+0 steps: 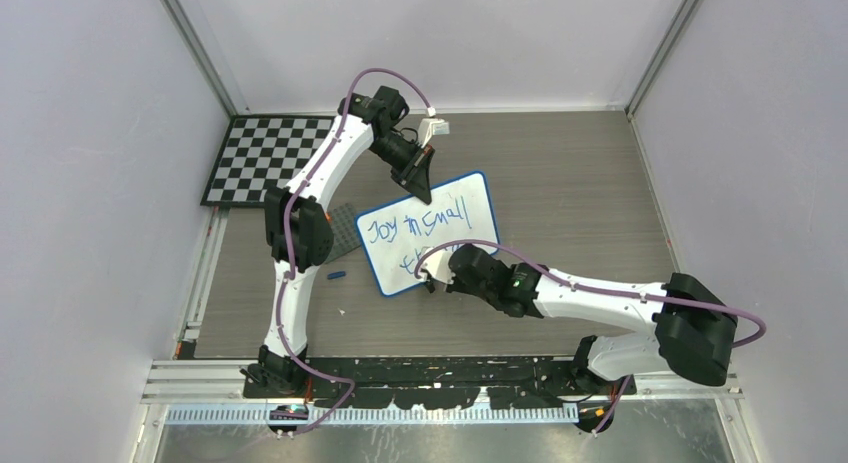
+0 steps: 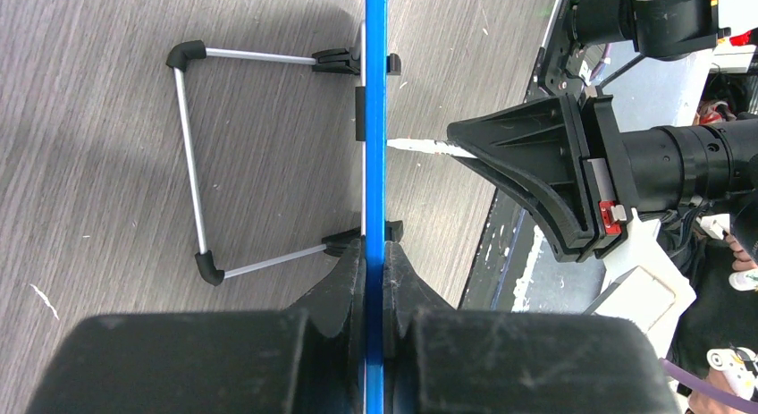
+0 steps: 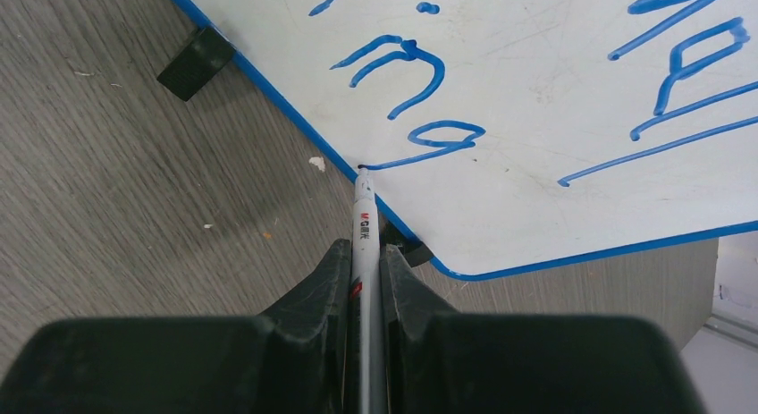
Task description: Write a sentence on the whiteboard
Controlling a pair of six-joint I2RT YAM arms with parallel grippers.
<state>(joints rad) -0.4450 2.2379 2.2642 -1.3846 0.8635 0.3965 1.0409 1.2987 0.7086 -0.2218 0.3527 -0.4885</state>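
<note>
The whiteboard stands tilted mid-table on its black feet, with the blue sentence "Joy in Small" and a lower line partly hidden by my right arm. My left gripper is shut on the board's top blue frame; in its wrist view the gripper has both jaws pressed on the frame. My right gripper is shut on a white marker. The marker tip sits at the board's lower blue edge, below the letters of the second line. The right gripper also shows in its wrist view.
A checkerboard lies at the back left. A grey studded plate lies left of the board. A small blue marker cap lies on the table near it. The board's wire stand rests behind it.
</note>
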